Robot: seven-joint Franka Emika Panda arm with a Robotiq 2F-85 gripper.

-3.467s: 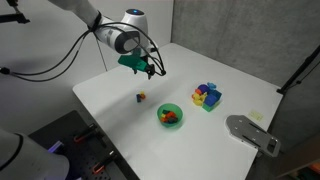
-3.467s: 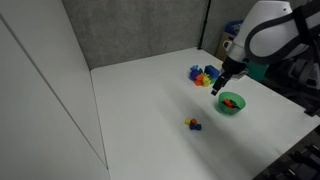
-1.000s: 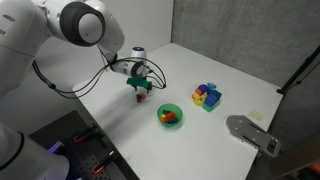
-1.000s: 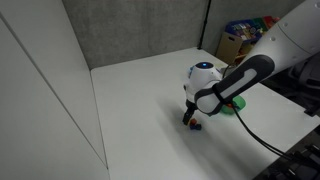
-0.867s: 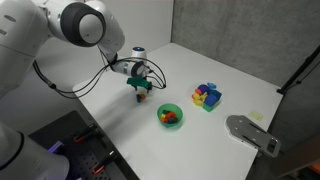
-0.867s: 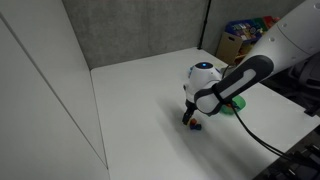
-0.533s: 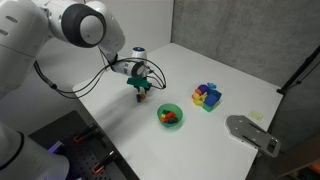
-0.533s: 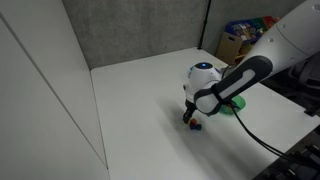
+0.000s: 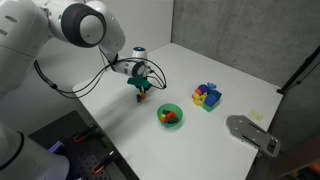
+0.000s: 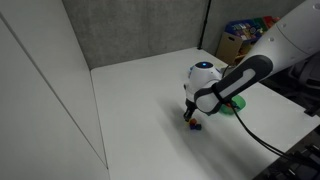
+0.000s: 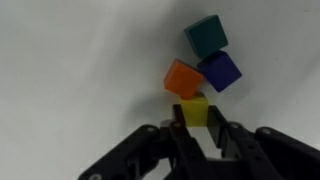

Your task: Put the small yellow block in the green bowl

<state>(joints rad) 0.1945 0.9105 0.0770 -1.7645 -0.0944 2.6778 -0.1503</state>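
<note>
In the wrist view the small yellow block (image 11: 194,108) lies on the white table between my fingertips, and my gripper (image 11: 195,121) is shut on its two sides. An orange block (image 11: 182,78) touches its far side, with a purple block (image 11: 220,71) and a teal block (image 11: 206,36) beyond. In both exterior views the gripper (image 9: 141,93) (image 10: 191,117) is down at the table over this small cluster. The green bowl (image 9: 170,115) (image 10: 233,104) stands a short way off and holds something red and orange.
A pile of coloured blocks (image 9: 207,96) sits on the table beyond the bowl. A grey flat device (image 9: 250,133) lies near the table's corner. A box of coloured items (image 10: 240,38) stands behind the table. The table's edge (image 9: 100,130) runs well away from the gripper.
The jaws have closed from wide open onto the yellow block. The arm has come down and sideways to the cluster.
</note>
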